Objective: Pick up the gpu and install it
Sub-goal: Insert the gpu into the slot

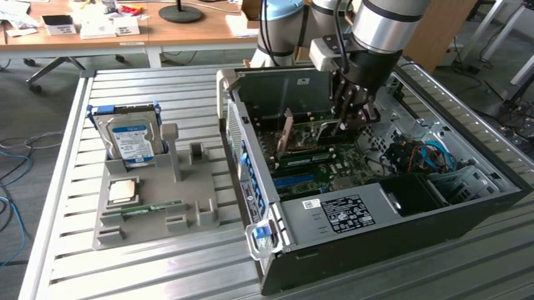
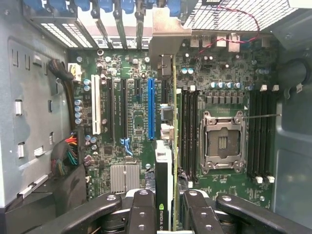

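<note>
Clamping the gpu (image 2: pixel 163 168) edge-on between the jaws, upright inside the open computer case (image 1: pixel 376 250), over the motherboard (image 2: pixel 136 122) just beside the long blue slot (image 2: pixel 150 107), silver bracket (image 2: pixel 168 34) toward the rear slot openings; seated or not, cannot tell.

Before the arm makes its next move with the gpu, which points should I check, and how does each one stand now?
1. gpu held between the fingers: ok.
2. gpu stands edge-on over the motherboard: ok.
3. Blue slot free of any card: ok.
4. gpu edge seated in a slot: cannot tell.
5. Silver bracket lined up with the case's rear openings: cannot tell.
6. Cable bundle clear of the gpu: ok.
</note>
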Robot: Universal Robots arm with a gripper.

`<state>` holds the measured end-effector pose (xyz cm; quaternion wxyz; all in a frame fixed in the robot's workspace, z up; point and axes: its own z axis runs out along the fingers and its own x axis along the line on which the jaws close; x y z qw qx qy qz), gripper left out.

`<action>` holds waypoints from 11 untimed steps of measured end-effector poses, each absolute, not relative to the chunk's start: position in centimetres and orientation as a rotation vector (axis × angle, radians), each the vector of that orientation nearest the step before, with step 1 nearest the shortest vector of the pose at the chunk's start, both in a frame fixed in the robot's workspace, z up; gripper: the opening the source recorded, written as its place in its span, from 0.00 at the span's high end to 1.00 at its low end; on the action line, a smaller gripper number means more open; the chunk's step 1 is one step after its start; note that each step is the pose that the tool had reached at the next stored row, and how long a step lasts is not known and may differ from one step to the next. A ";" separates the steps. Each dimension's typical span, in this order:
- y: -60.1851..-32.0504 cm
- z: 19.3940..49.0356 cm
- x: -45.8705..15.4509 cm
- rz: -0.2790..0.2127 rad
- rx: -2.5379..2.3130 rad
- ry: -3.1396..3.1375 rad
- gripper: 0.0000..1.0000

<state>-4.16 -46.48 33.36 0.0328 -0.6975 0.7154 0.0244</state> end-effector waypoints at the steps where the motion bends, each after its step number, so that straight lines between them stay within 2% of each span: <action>1: -46.5 33.3 -4.2 0.073 -2.148 2.202 0.73; 11: -46.5 33.1 -4.2 0.070 -2.149 2.204 0.73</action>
